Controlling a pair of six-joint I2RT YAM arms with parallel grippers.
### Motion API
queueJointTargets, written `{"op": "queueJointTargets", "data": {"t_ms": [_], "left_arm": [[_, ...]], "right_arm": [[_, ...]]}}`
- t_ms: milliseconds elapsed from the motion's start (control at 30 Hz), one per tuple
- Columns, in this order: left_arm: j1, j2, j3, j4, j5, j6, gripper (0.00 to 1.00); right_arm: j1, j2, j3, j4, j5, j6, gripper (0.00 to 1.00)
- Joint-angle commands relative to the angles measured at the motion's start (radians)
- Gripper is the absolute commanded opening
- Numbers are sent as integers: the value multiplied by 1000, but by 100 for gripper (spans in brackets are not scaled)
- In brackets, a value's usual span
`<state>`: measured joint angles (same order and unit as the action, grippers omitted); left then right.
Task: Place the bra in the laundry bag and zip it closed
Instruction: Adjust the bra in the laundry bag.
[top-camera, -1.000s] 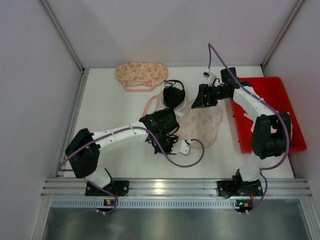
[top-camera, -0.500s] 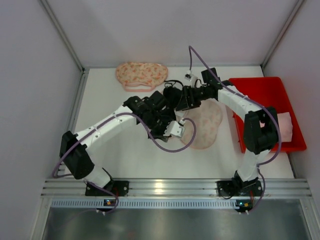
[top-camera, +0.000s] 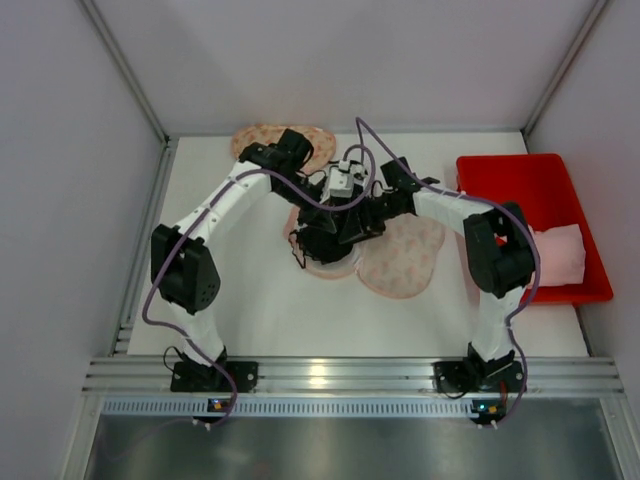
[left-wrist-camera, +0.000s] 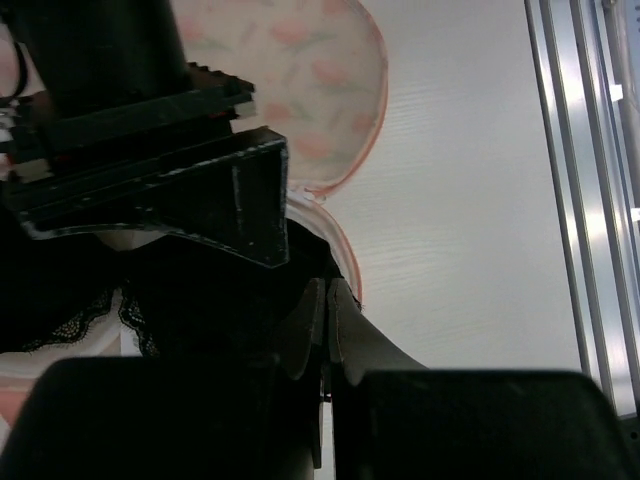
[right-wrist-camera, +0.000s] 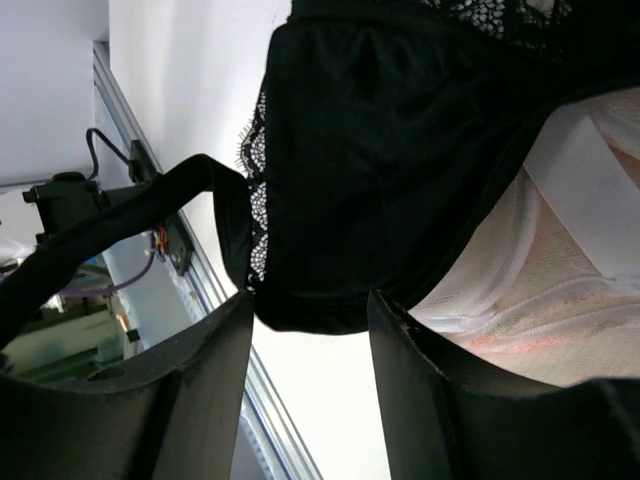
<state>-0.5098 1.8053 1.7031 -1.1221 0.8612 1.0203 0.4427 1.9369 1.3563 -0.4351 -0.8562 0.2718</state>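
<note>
The black lace bra (top-camera: 316, 247) lies bunched on the left lobe of the pink floral mesh laundry bag (top-camera: 405, 260), mid-table. My right gripper (top-camera: 347, 230) reaches in from the right and is open. In the right wrist view its fingertips (right-wrist-camera: 310, 300) stand either side of the bra's (right-wrist-camera: 400, 150) lower edge, with the bag's mesh (right-wrist-camera: 520, 270) behind. My left gripper (top-camera: 322, 222) comes in from the back, fingers pressed shut (left-wrist-camera: 327, 290) right beside the bra (left-wrist-camera: 90, 310). A black strap of the bra is held between them. The bag (left-wrist-camera: 310, 60) lies beyond.
A red bin (top-camera: 530, 185) holding a folded white cloth (top-camera: 560, 250) stands at the right. A second floral bag (top-camera: 262, 140) lies at the back, partly under the left arm. An aluminium rail (top-camera: 320, 375) runs along the near edge. Walls close both sides.
The left arm swung from the front round to the back, gripper still shut. The right gripper moved left and down to the bra, jaws narrowing. The bra shifted nearer, onto the bag's left lobe.
</note>
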Motion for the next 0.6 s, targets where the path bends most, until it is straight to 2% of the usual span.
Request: {"op": "queueJointTargets", "data": {"t_ms": [0,133,200,300,433,567], "left_arm": [[22,67,114,-15,125,-55,0],[39,153,162,13,157,-106,0],[45,169,155,54,151,-155,0],[47,181,124,169,127,-218,0],[48,209,95,341,75,-298,0],[48,261,113,412,55,-371,0]], "right_arm": [[8,-3,-8,32,-9,-3,50],[4,-33,-22,27,-6,-3,50],[-5,-56,-42,39,-3,7,54],[-56,-122,-62,55,8,7,67],[-110,-188,-98,48,26,4,70],[-137,-233,-173,64,42,-6,74]]}}
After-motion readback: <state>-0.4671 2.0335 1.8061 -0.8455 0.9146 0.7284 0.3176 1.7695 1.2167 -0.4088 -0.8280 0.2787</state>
